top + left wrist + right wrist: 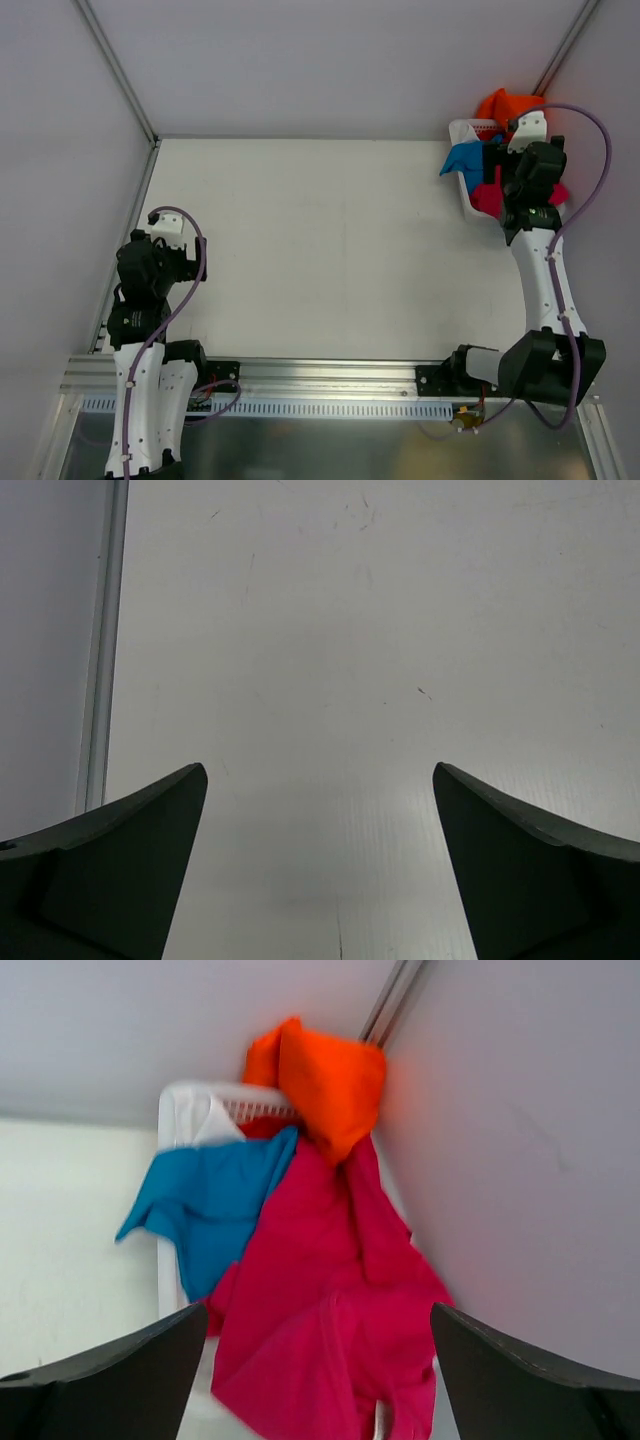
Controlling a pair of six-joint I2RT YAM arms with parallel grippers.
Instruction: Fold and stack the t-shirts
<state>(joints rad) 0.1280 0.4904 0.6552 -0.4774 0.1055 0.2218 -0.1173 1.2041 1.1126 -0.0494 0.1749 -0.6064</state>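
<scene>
Three shirts are easy to pick out, the rest is kinda guesswork. The right gripper (318, 1312) hangs spread wide with nothing in it, right above a white basket (178, 1110) jammed into the far corner of the table (60, 1260). Directly below and between its fingers (120, 1380) is the pink shirt (320, 1290), spilling over the near end of the basket. Its bottom end is cut off by the frame edge and partly tucked behind the fingertips. Off toward the left finger, the blue shirt (210, 1205) droops over the basket rim on the table side. Furthest ahead of the gripper, the orange shirt (325, 1080) sits on top of the heap, pressed against the wall (520, 1160). A red sliver (262, 1128) peeks out between blue and orange, and I can't tell if it's its own shirt or more of the pink one. A white patch (215, 1120) by the rim could be cloth or just basket plastic; that view is too blurry to say. From overhead the arm covers most of the basket, so only bits of orange, blue and pink poke out around it. The left gripper (318, 770) is also spread wide and empty, hovering over the tabletop, with all the shirts well apart from it, far off to its right. Only its fingertips show in its own view, and a metal rail (100, 650) runs just outside the left finger.
</scene>
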